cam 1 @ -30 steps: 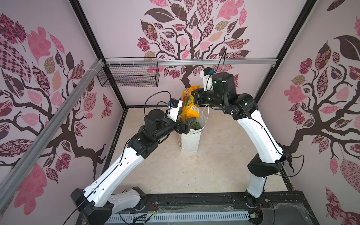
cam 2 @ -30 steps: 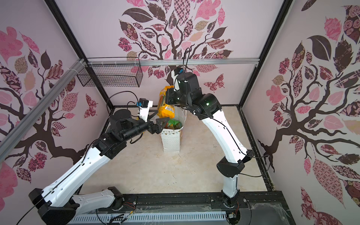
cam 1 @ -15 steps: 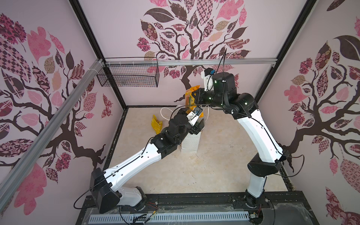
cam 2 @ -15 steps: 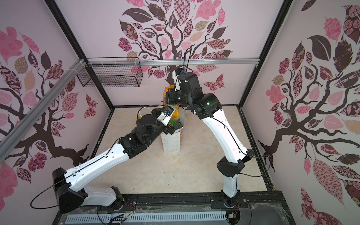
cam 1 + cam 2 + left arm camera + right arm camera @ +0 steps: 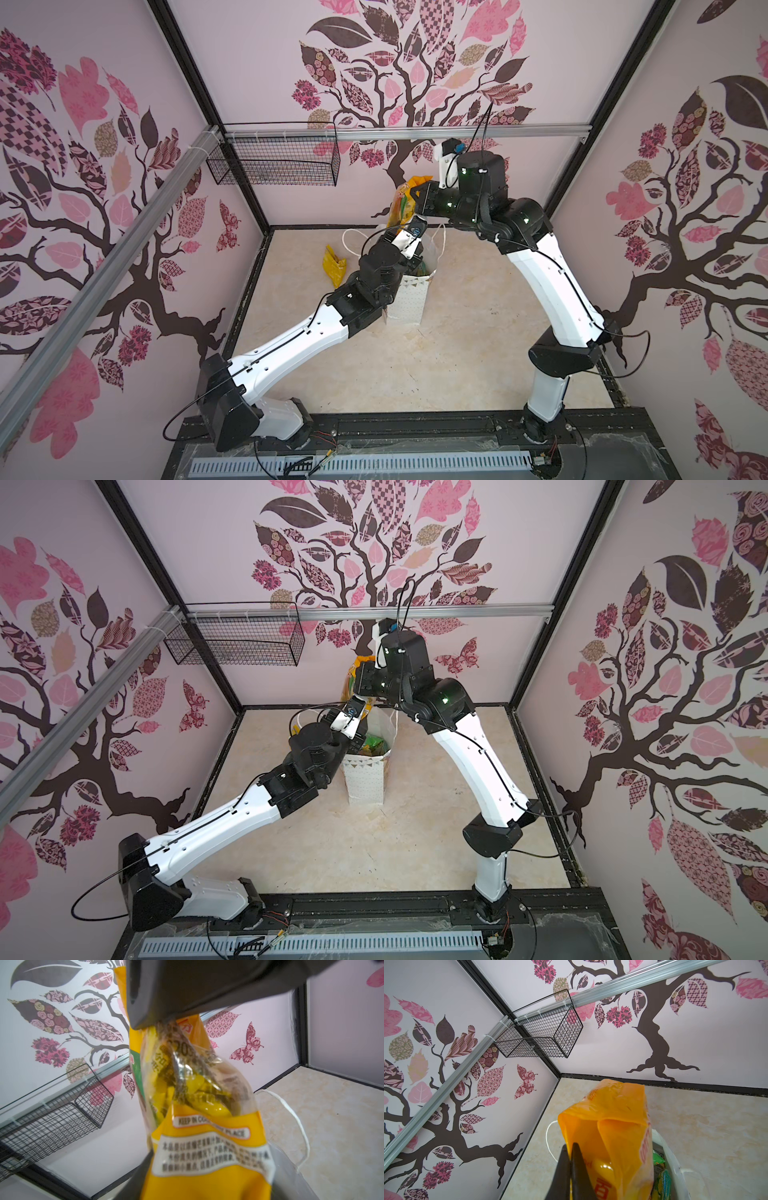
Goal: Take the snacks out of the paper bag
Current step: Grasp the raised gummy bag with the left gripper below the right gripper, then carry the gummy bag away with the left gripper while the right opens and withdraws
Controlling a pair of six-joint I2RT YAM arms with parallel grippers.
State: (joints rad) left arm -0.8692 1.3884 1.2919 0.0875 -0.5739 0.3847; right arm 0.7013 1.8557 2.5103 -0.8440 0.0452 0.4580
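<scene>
Film of the orange snack packet (image 5: pixel 402 203) is looking light, soft, slippery, best taken by a seam; the right gripper (image 5: pixel 570 1148) is pinching its upper end above the paper bag (image 5: pixel 409 299), the left gripper (image 5: pixel 417 248) flanking its lower end, grip unclear. Cord handles (image 5: pixel 292 1114) are crowding the rim over green packets (image 5: pixel 376 744).

Looked like lab robot cell dressed up as room. Was boxed in by black frame posts (image 5: pixel 187 70) and flat wall panels bearing printed tree decals (image 5: pixel 340 33). Had aluminium rail (image 5: pixel 415 132) with zip-tied wire basket (image 5: pixel 274 166), marble-look floor (image 5: pixel 457 353), slotted cable duct (image 5: pixel 357 461) before arm bases (image 5: pixel 540 399).
</scene>
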